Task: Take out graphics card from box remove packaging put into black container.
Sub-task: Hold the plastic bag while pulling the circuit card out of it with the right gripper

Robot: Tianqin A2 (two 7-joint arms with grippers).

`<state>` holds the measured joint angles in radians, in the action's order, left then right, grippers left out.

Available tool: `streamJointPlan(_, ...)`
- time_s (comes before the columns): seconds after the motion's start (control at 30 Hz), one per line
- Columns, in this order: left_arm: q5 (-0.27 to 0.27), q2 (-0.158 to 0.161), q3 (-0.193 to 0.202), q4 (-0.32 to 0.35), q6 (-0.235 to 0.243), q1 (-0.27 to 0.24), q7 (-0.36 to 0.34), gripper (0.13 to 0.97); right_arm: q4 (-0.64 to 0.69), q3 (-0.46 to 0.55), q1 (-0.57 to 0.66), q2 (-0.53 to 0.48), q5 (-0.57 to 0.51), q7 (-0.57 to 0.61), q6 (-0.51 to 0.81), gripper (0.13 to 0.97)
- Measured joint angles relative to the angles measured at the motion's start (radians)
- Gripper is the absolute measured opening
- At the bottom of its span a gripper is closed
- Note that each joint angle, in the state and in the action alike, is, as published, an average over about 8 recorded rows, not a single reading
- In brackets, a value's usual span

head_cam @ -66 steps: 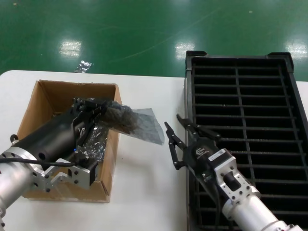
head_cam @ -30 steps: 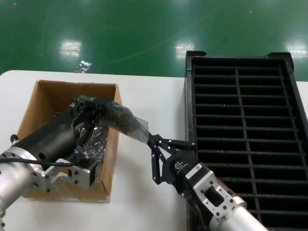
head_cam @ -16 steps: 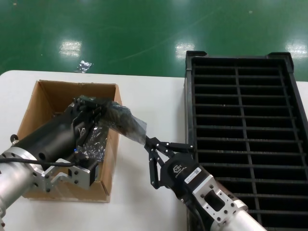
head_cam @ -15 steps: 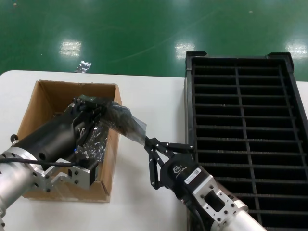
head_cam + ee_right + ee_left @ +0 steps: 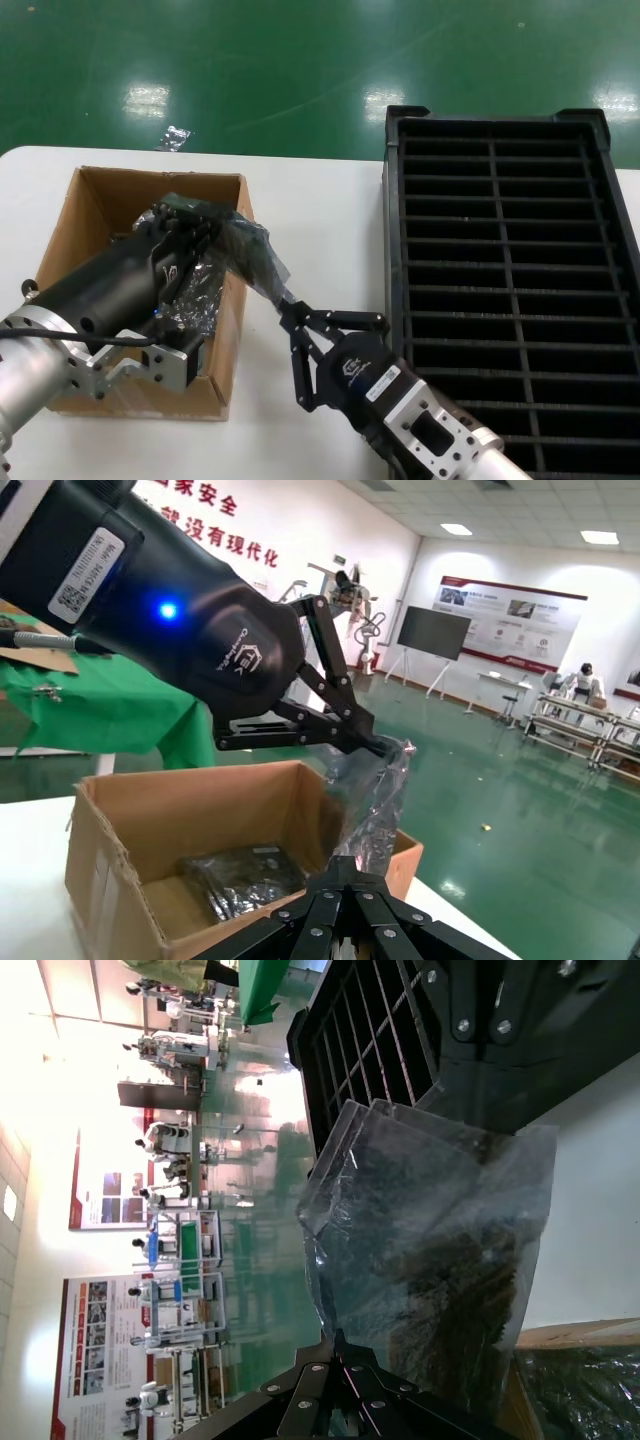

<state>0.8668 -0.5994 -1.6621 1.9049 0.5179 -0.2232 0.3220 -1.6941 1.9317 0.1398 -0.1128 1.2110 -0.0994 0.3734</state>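
My left gripper (image 5: 203,226) hangs over the brown box (image 5: 98,200) by its right wall, shut on the upper end of the grey crinkly packaging (image 5: 252,258). The bag slopes down over the white table to my right gripper (image 5: 285,304), which is shut on its lower corner. In the left wrist view the packaging (image 5: 430,1250) rises from the shut gripper (image 5: 340,1338), and a dark shape inside it, the graphics card (image 5: 475,1285), shows through. The right wrist view shows its gripper (image 5: 352,864) pinching the packaging (image 5: 378,800) below the left gripper (image 5: 385,748). The black container (image 5: 393,210) stands to the right.
Dark shiny wrapped bundles (image 5: 200,292) lie in the box, and one bundle (image 5: 240,872) shows in the right wrist view. A small foil scrap (image 5: 172,137) lies on the green floor beyond the table. White table top lies between box and container.
My right gripper has moved left from the container's edge to the bag's lower corner and shut on it. The bag has bunched up and shortened. The left arm has stayed put.
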Motion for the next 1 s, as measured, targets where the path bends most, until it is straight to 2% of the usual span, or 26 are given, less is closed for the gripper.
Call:
streamJointPlan(0.67, 0.0, 0.0, 0.0, 0.0, 0.0, 0.0, 0.0, 0.138, -0.024, -0.027, -0.029, 0.037, -0.088, -0.033, 0.039, 0.132)
streamJointPlan(1.0, 0.0, 0.0, 0.0, 0.0, 0.0, 0.0, 0.0, 0.138, 0.028, -0.023, 0.006, 0.043, -0.051, 0.002, 0.015, 0.132)
